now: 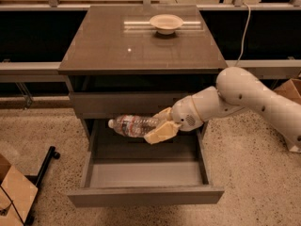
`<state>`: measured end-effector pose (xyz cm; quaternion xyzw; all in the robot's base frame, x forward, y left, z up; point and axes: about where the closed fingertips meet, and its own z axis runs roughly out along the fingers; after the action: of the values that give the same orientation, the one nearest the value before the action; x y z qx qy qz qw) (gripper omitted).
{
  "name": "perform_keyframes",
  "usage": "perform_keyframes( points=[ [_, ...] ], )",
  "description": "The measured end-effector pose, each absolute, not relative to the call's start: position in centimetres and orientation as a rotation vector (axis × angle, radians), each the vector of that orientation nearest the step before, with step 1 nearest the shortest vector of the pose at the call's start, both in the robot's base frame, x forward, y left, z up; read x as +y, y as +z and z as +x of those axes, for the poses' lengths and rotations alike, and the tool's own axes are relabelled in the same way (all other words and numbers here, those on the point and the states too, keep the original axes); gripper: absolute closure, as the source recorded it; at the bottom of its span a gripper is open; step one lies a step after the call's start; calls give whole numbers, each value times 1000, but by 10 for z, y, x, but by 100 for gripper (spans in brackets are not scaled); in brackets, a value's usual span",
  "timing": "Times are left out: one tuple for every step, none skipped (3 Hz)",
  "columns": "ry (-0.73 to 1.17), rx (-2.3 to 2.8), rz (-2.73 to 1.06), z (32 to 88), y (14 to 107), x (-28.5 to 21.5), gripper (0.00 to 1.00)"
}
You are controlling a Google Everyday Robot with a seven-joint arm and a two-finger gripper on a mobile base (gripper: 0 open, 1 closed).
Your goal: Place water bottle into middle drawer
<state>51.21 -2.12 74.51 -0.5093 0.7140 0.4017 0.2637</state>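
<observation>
The water bottle (131,125) is a small clear bottle with a white cap pointing left. It lies sideways in my gripper (161,125), whose cream fingers are shut on its base end. I hold it in the air above the back of the open middle drawer (146,194), just below the closed upper drawer front (122,102). The drawer is pulled out towards the camera and its grey floor is bare. My white arm reaches in from the right.
A shallow cream bowl (166,23) sits at the back of the cabinet top (117,46). Cardboard boxes stand at the lower left (14,192) and far right (289,86). A black stand leg (44,161) lies left of the drawer.
</observation>
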Motion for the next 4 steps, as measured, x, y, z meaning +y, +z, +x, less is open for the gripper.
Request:
perform_keyframes(
  points=[
    [1028,2023,-1276,551,687,-2,100],
    [998,2012,-1240,563,687,3,100],
    [958,2017,-1343,562,682,11,100],
    [991,2015,-1373,562,650,21,100]
  ],
)
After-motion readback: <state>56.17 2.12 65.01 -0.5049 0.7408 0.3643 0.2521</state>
